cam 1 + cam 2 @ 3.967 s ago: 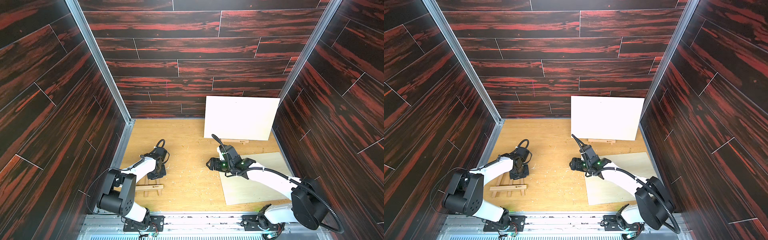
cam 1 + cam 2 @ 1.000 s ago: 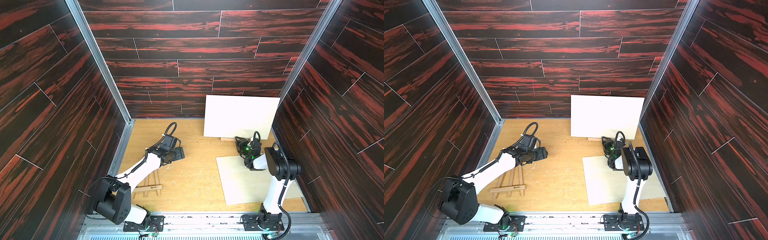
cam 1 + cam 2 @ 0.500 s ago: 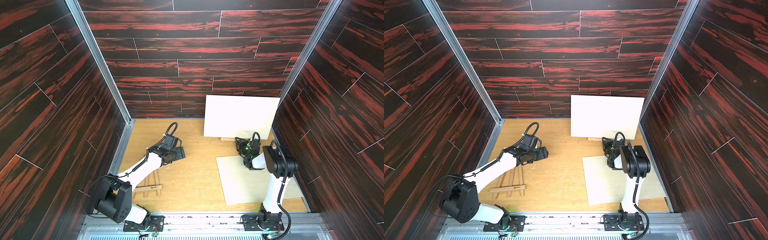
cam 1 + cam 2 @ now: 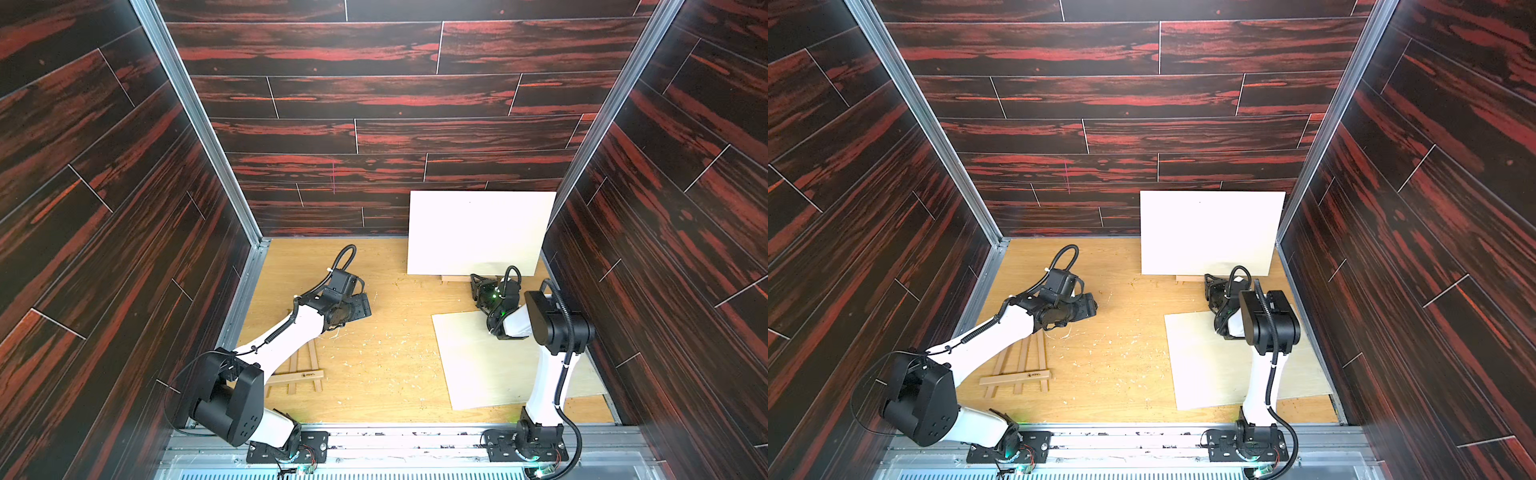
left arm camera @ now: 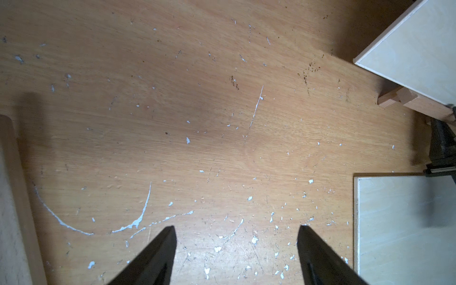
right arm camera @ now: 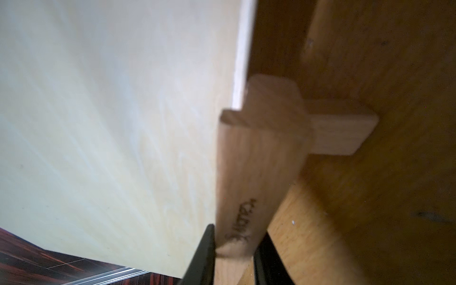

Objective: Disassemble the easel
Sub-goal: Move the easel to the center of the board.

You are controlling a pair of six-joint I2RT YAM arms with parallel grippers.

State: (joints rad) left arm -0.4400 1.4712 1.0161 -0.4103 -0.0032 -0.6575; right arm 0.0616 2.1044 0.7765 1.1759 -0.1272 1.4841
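- Right gripper clamped on the easel ledge bar, beneath the upright white board at the back wall
- Left gripper spread apart, empty, over the table
- Next, likely: draw the bar free without toppling the board

easel | hidden behind white panel | except bottom ledge

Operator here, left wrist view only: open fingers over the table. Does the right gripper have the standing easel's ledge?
Observer: Yes. The right wrist view shows the right gripper shut on the ledge bar, by its printed mark.
Operator: Whole panel still on it?
Observer: Yes, the pale panel stands upright on that ledge, hiding the frame behind.
Operator: Anything under my arm?
Observer: A second wooden easel lies flat beneath the left arm.
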